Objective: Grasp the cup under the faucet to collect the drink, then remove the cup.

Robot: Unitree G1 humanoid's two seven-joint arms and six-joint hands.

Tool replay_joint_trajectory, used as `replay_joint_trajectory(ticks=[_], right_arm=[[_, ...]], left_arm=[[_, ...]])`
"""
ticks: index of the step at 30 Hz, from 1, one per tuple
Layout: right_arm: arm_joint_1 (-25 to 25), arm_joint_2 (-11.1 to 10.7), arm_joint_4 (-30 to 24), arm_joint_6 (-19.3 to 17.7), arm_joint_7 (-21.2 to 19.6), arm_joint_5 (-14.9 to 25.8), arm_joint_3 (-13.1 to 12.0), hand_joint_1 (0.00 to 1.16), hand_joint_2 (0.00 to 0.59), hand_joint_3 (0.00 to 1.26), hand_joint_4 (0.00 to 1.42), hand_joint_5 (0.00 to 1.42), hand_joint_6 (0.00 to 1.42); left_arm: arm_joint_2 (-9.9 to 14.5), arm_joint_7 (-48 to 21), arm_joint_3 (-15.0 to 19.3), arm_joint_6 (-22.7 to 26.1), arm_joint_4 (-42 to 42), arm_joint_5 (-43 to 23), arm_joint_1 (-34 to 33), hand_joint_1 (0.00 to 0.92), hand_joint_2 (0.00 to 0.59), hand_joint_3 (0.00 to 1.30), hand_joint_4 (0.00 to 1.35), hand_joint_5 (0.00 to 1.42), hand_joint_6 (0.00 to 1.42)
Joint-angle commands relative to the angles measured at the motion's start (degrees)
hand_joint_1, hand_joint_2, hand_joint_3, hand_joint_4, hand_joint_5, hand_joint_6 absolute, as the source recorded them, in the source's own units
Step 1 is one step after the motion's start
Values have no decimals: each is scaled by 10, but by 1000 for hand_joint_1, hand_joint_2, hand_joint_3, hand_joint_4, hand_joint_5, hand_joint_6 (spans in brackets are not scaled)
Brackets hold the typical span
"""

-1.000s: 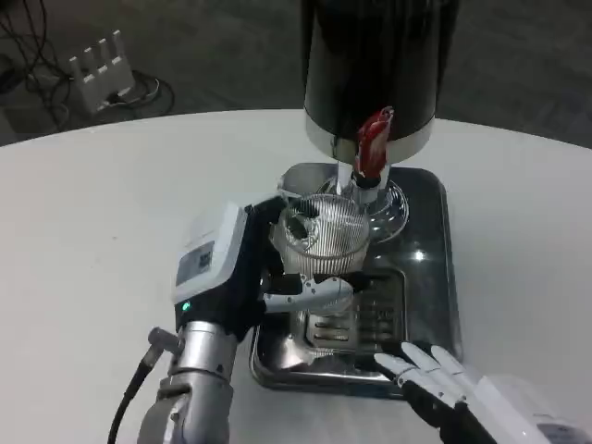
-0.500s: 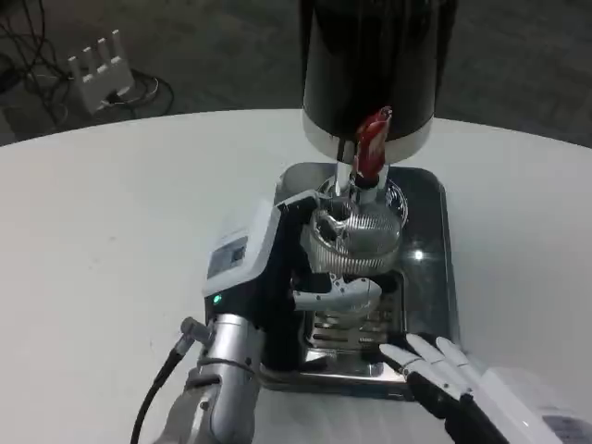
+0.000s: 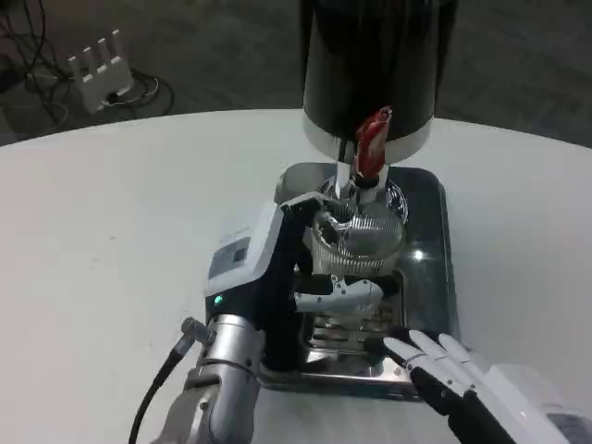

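Note:
A clear ribbed cup (image 3: 359, 240) stands under the faucet (image 3: 359, 185) of the black drink dispenser (image 3: 370, 65), which has a red tap lever (image 3: 373, 141). My left hand (image 3: 277, 273) grips the cup from its left side, fingers wrapped around its lower wall. The cup sits over the grille of the metal drip tray (image 3: 425, 277). My right hand (image 3: 453, 379) lies at the tray's front right corner with its fingers stretched out and apart, holding nothing.
The dispenser and tray stand on a round white table (image 3: 111, 231). On the floor beyond the far left edge are a white router and cables.
My left hand has carried the cup right and back, from the tray's left part to under the faucet. The right hand has barely shifted.

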Motion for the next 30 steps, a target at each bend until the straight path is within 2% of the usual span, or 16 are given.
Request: replay_joint_trajectory(ticks=[1, 3, 4, 6, 7, 12, 18, 30], right_arm=[[3, 2, 4, -4, -7, 3, 5, 633, 444, 122, 42, 0, 0], [3, 3, 3, -4, -9, 3, 6, 634, 445, 119, 42, 0, 0], [3, 2, 3, -4, -8, 3, 5, 635, 446, 118, 42, 0, 0], [2, 1, 1, -4, -8, 5, 3, 637, 448, 117, 42, 0, 0], [2, 1, 1, -4, -8, 5, 2, 638, 448, 117, 42, 0, 0], [7, 1, 1, -6, -12, 7, -1, 642, 450, 115, 42, 0, 0], [10, 0, 8, -9, -18, 8, 1, 645, 451, 115, 42, 0, 0], [-1, 1, 16, -5, -18, 1, 16, 649, 451, 114, 51, 0, 0]], left_arm=[[10, -6, 9, -4, -15, -13, 11, 268, 12, 400, 572, 818, 492], [14, -21, 8, -10, -13, -24, 10, 183, 0, 261, 362, 690, 447], [16, -36, 6, -14, -9, -31, 8, 137, 0, 176, 260, 566, 397], [18, -61, 3, -20, -4, -42, 4, 94, 0, 54, 122, 387, 275], [18, -69, 2, -20, -2, -45, 3, 91, 0, 31, 94, 351, 250], [20, -88, 3, -22, 1, -51, 0, 80, 0, 0, 33, 267, 175], [26, -100, 12, -28, -7, -65, 7, 67, 0, 0, 9, 229, 140], [41, -104, 49, -15, -99, -86, 77, 0, 0, 0, 0, 189, 110]])
